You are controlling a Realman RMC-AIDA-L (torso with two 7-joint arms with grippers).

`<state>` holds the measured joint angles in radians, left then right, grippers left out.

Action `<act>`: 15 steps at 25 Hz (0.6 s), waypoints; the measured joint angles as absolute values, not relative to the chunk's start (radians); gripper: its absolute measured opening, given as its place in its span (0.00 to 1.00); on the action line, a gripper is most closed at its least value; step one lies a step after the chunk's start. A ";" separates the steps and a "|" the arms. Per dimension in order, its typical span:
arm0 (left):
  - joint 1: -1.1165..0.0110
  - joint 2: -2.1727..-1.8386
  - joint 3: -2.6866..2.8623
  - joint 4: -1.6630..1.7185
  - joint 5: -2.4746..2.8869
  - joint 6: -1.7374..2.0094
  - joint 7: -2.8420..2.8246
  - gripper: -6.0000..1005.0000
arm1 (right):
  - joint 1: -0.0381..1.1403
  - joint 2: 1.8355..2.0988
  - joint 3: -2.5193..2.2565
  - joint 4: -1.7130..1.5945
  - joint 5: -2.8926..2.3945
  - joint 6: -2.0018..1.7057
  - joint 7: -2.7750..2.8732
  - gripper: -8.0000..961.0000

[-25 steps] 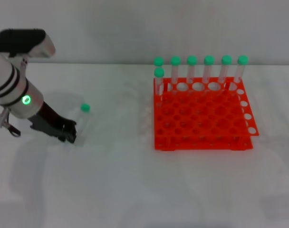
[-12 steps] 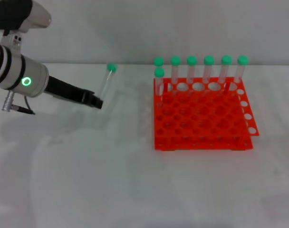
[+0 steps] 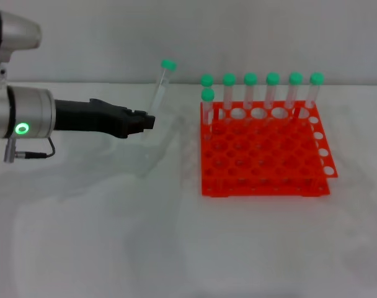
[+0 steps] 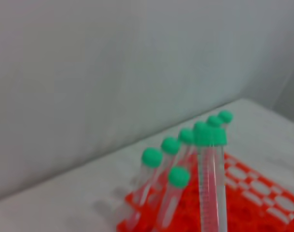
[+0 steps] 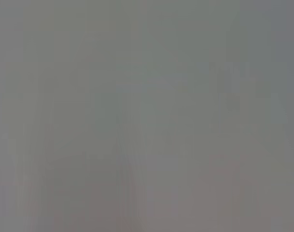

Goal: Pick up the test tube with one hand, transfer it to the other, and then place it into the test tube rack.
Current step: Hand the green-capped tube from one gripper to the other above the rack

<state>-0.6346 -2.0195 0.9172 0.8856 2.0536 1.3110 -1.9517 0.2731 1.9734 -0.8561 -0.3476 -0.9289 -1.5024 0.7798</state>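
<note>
Head view: I see the left gripper point(image 3: 148, 120) reaching out level from the left side toward the test tube rack point(image 3: 263, 155), stopped short of the rack's left edge and raised off the white table point(image 3: 176, 242). Its jaws are clamped on the lower end of the test tube point(image 3: 162, 87), which stands nearly upright, green cap up and tilted slightly toward the rack. I count seven other capped tubes point(image 3: 261, 93) standing in the rack: six along its far row, one just in front of that row at the rack's left corner. I cannot find the right gripper in this view.

Left wrist view: held test tube point(image 4: 211, 183) close and upright, the rack point(image 4: 253, 198) and its tubes point(image 4: 173, 159) behind it.

Right wrist view: I get only a flat grey field
</note>
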 joint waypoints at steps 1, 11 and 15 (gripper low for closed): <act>-0.618 -2.022 0.917 0.886 2.021 1.312 -1.910 0.18 | 0.271 1.955 -0.883 -0.370 -0.942 -1.503 0.840 0.87; -0.501 -2.038 0.917 0.875 1.763 1.370 -1.724 0.18 | 0.339 1.894 -0.904 -0.501 -1.193 -1.526 1.129 0.87; -0.500 -2.049 0.917 0.874 1.743 1.433 -1.722 0.18 | 0.377 1.894 -0.906 -0.505 -1.253 -1.560 1.148 0.87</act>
